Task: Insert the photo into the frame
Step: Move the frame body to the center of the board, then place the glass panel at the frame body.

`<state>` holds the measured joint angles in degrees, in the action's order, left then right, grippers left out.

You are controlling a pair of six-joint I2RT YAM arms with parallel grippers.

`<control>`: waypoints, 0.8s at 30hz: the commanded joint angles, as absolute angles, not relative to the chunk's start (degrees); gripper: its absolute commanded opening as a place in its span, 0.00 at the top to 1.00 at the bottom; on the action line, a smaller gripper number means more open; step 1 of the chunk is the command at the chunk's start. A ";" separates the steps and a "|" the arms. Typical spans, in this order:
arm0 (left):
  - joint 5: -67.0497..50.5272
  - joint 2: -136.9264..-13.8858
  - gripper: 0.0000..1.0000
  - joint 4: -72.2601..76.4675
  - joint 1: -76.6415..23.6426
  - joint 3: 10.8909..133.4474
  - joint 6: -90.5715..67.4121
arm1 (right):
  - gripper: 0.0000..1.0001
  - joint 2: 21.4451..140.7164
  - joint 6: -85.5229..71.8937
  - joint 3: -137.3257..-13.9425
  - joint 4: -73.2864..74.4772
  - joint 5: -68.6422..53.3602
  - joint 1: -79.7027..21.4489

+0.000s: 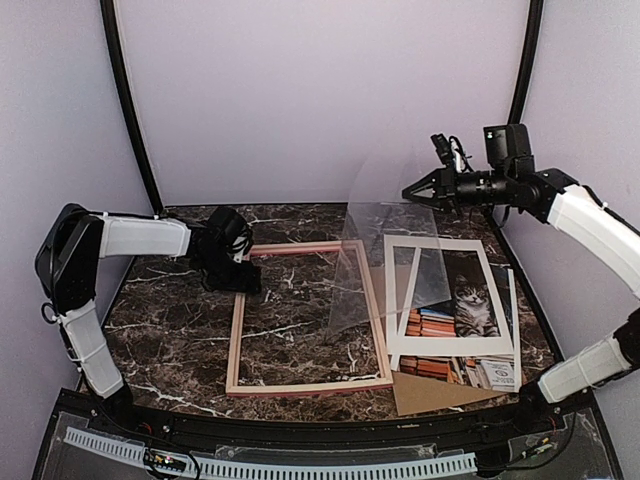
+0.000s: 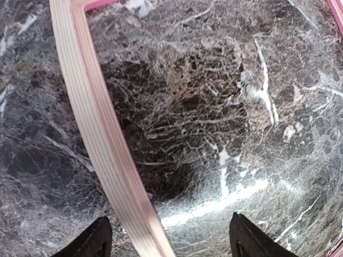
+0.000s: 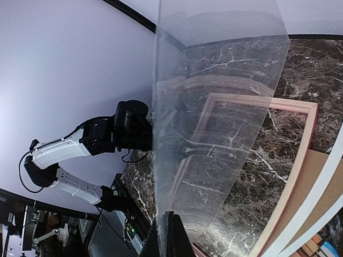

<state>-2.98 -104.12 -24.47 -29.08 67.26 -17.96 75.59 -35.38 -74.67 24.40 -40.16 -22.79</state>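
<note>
- My worktop point(image 1: 170, 330) is dark marble-patterned stone with white veins.
- The frame point(image 1: 310, 385) lies flat on it, a little left of the middle. Bare stone shows through its opening.
- Just right of the frame lies a loose stack. At its near end a corner of the brown backing board point(image 1: 435, 393) pokes out toward me, beside the frame's near right corner.
- The photo point(image 1: 470, 305) lies flat in that stack, cat and books face up.
- The white mat point(image 1: 450, 348) lies over the photo. Its left edge runs close along the frame's right rail, and I cannot tell whether they touch.
</note>
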 commanded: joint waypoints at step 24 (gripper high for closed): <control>3.84 -76.42 0.01 -28.69 -7.26 59.94 -18.50 | 1.00 94.26 -55.75 -63.18 -6.11 -29.25 -43.11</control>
